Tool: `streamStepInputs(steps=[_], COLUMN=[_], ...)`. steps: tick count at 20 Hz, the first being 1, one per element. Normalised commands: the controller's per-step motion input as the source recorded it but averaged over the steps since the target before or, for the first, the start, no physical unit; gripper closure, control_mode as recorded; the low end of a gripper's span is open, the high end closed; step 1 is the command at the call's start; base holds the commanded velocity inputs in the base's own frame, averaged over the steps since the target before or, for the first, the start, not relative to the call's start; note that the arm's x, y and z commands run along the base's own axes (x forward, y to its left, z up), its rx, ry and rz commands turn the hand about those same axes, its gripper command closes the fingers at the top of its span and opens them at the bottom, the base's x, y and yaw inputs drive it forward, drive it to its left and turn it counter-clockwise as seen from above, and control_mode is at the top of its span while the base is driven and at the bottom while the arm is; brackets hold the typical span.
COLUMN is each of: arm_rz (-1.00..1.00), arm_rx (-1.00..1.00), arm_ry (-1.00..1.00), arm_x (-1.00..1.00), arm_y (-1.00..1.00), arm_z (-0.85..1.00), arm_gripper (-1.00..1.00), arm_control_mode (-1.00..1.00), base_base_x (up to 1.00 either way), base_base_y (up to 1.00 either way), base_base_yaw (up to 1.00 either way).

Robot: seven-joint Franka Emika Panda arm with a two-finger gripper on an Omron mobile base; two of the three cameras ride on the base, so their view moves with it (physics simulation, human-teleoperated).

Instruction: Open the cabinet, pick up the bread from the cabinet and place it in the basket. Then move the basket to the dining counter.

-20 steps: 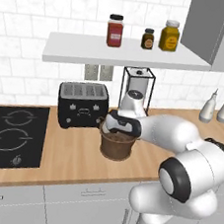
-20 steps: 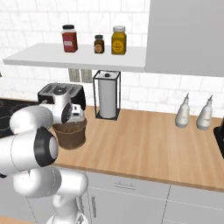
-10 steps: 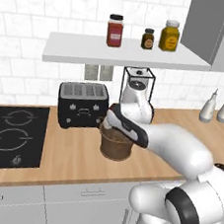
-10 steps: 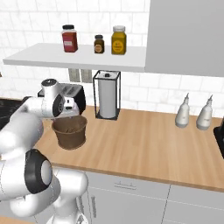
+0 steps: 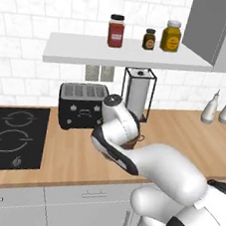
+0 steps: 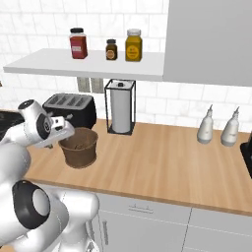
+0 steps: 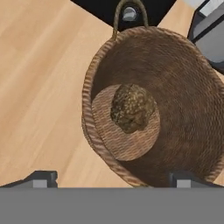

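Observation:
The round brown basket [image 6: 78,147] stands on the wooden worktop in front of the toaster. The dark lumpy bread [image 7: 132,108] lies on the bottom of the basket [image 7: 188,105]. My gripper [image 7: 113,179] is open and hovers just over the basket's rim, with its fingertips [image 7: 41,178] spread wide on either side of the near wall. In the right base view the gripper [image 6: 63,133] is at the basket's left rim. My arm covers most of the basket [image 5: 133,140] in the left base view. The cabinet's white shelf [image 5: 127,54] and its grey door [image 5: 208,26] hang above.
A black toaster [image 6: 69,106] and a paper towel holder [image 6: 120,106] stand right behind the basket. Three jars [image 5: 149,37] sit on the shelf. The black hob [image 5: 11,137] lies to the left and two bottles [image 6: 216,125] stand at the right.
My hand has shifted from over the basket's middle toward its left rim and come lower. The wrist and forearm have swung down in front of the basket. The basket and the bread have stayed in place.

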Motion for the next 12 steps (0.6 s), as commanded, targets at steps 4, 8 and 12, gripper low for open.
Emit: streamStepInputs(steps=[4, 8, 12], arm_rz=[0.09, 0.06, 0.02], arm_rx=[-0.16, -0.11, -0.01], arm_ry=[0.13, 0.14, 0.04], arm_x=[0.04, 0.04, 0.03], arm_y=[-0.04, -0.08, -0.2], arm_z=[-0.36, -0.45, -0.38], arm_gripper=[-1.0, -1.0, 1.0], arm_control_mode=[-1.0, -1.0, -1.0], base_base_x=[0.0, 0.0, 0.0], base_base_y=[0.0, 0.0, 0.0], base_base_yaw=[0.0, 0.0, 0.0])
